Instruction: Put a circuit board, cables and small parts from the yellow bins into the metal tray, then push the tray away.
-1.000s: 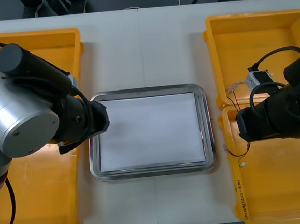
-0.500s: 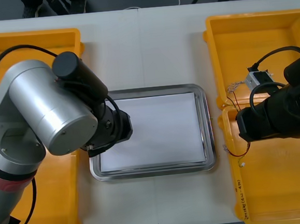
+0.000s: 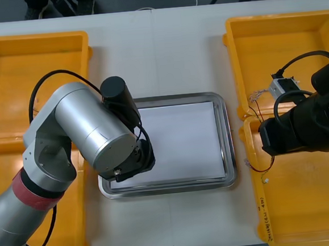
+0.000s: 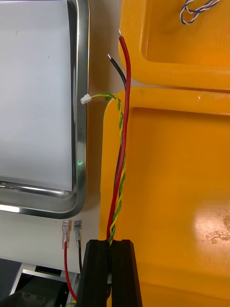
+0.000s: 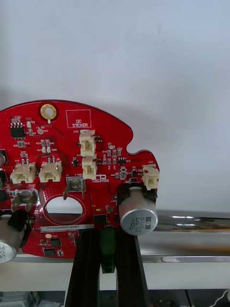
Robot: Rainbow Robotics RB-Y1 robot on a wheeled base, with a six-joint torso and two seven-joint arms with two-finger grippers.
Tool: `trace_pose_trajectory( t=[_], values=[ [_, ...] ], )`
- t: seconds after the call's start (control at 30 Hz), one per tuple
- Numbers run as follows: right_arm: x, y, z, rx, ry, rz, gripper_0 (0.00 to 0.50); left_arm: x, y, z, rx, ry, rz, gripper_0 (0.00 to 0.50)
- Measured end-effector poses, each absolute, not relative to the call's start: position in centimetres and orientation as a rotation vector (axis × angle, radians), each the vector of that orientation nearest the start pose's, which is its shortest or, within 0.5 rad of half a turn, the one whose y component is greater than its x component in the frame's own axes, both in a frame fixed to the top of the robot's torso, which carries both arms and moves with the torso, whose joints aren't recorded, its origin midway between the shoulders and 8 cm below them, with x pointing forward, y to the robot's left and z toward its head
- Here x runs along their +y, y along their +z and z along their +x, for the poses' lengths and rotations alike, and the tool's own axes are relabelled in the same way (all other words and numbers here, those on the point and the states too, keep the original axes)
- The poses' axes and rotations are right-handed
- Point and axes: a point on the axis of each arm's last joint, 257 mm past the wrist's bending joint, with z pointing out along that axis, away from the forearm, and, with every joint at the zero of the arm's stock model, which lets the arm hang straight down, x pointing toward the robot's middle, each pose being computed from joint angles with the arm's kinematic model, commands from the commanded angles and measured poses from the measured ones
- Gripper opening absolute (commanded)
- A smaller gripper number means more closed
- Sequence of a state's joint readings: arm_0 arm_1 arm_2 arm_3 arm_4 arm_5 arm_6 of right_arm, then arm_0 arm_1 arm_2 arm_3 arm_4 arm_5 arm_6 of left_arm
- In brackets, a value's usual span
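Your left gripper (image 5: 108, 237) is clenched on the circuit board (image 5: 110, 134), held over the tray (image 5: 191, 223) rim with the white inside lying straight ahead. Your right gripper (image 4: 112, 247) grasps cables (image 4: 120, 158) beside the tray.

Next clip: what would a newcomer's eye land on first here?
The round red circuit board, pinched at its edge by the left gripper over the near left corner of the shiny metal tray with its white inside. Next, the bundle of red, black and twisted yellow-green cables clamped in the right gripper, trailing along the rim of a yellow bin on the right.
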State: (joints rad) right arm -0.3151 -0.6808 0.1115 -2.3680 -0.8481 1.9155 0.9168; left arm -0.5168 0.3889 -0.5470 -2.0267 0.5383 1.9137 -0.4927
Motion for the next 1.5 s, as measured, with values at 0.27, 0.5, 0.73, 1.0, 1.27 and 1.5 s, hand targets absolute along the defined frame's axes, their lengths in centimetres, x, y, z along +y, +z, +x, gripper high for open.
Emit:
trace_pose_trajectory(
  t=[0.27, 0.5, 0.73, 1.0, 1.27, 1.5],
  values=[
    [-20.3, -18.5, 35.7, 2.712, 0.201, -0.171, 0.000, 8.9, -27.6, 36.5, 2.889, -0.127, -0.205, 0.000],
    [-20.3, -18.5, 35.7, 2.711, 0.200, -0.170, 0.000, 8.3, -28.5, 37.0, 2.885, -0.131, -0.150, 0.000],
    [-20.3, -18.5, 35.7, 2.711, 0.200, -0.170, 0.000, 8.0, -28.7, 37.6, 2.864, -0.143, -0.150, 0.000],
    [-20.3, -18.5, 35.7, 2.711, 0.199, -0.170, 0.000, 7.9, -28.9, 37.5, 2.864, -0.147, -0.152, 0.000],
    [-20.3, -18.5, 35.7, 2.711, 0.199, -0.170, 0.000, 7.7, -29.5, 37.1, 2.875, -0.144, -0.078, 0.000],
    [-20.3, -18.5, 35.7, 2.711, 0.199, -0.170, 0.000, 7.5, -30.1, 36.5, 2.885, -0.147, -0.084, 0.003]
  ],
)
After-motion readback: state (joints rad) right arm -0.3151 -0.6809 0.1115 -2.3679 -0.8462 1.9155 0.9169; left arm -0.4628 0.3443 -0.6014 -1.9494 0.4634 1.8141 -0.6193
